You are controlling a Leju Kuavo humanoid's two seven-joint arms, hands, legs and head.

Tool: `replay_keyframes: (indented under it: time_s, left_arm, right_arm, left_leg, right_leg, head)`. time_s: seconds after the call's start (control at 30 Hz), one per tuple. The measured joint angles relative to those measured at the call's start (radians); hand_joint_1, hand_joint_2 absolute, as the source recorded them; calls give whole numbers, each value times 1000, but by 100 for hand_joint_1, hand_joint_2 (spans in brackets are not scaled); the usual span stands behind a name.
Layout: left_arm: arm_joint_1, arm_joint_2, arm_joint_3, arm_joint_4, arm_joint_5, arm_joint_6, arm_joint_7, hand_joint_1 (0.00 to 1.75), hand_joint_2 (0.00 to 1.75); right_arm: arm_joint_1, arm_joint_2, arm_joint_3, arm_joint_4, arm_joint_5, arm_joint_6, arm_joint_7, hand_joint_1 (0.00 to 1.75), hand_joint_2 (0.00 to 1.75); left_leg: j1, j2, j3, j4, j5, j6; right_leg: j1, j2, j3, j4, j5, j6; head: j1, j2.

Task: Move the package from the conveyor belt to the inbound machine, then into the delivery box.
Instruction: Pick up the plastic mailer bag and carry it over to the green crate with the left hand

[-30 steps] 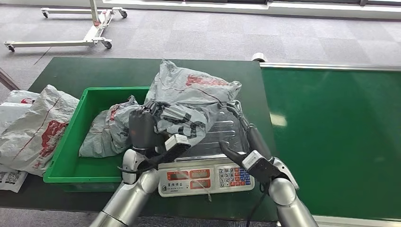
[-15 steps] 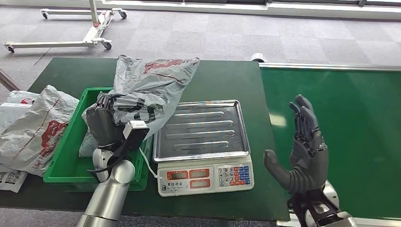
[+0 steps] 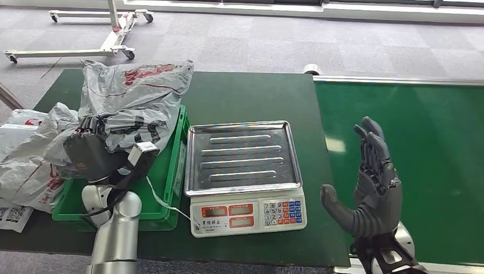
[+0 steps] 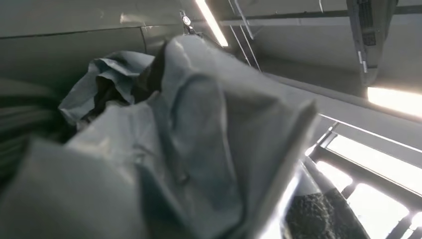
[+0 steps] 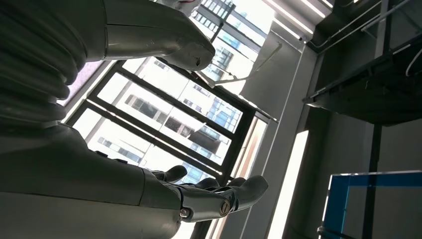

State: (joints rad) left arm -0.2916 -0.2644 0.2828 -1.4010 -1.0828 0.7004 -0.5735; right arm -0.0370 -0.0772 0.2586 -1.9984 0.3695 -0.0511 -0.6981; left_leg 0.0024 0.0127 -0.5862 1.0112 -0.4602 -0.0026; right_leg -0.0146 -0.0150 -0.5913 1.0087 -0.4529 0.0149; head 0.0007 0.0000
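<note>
Left hand [image 3: 97, 154] grips the grey package [image 3: 134, 103] up over the green delivery box [image 3: 171, 171] for the drop, while the right hand [image 3: 368, 188] hangs empty, fingers spread, clear of the scale [image 3: 245, 165]

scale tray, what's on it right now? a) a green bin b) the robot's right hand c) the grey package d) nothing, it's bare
d: the steel scale tray lies bare, while the left hand holds the grey package over the green bin, and the right hand is raised open off to the side of the scale.
</note>
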Motion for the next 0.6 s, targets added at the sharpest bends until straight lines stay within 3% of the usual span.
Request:
replay_keyframes:
  time_s: [0.13, 0.23, 0.33, 0.47, 0.6]
  left_arm:
    - [-9, -26, 86, -35, -185, 0, 12, 175, 175]
    - [-16, -31, 135, -61, -339, 0, 100, 175, 175]
    - [-16, -28, 144, -65, -365, 0, 182, 175, 175]
    - [-12, -15, 145, -59, -351, 0, 231, 175, 175]
    - [-10, -3, 140, -32, -391, 0, 302, 10, 175]
  right_arm:
    - [4, 0, 0, -1, 0, 1, 0, 0, 175]
    - [7, 0, 0, -1, 3, 5, 0, 0, 175]
    - [11, 0, 0, -1, 5, 11, 0, 0, 175]
    - [15, 0, -1, -1, 7, 18, 0, 0, 175]
    - [16, 0, -4, -3, 10, 24, 0, 0, 175]
  left_leg:
    - [0, 0, 0, 0, 0, 0]
    - [0, 0, 0, 0, 0, 0]
    - [0, 0, 0, 0, 0, 0]
    - [0, 0, 0, 0, 0, 0]
    - [0, 0, 0, 0, 0, 0]
  right_leg:
    - [0, 0, 0, 0, 0, 0]
    - [0, 0, 0, 0, 0, 0]
    - [0, 0, 0, 0, 0, 0]
    - [0, 0, 0, 0, 0, 0]
    - [0, 0, 0, 0, 0, 0]
  head:
    - [0, 0]
    - [0, 0]
    - [0, 0]
    - [0, 0]
    - [0, 0]
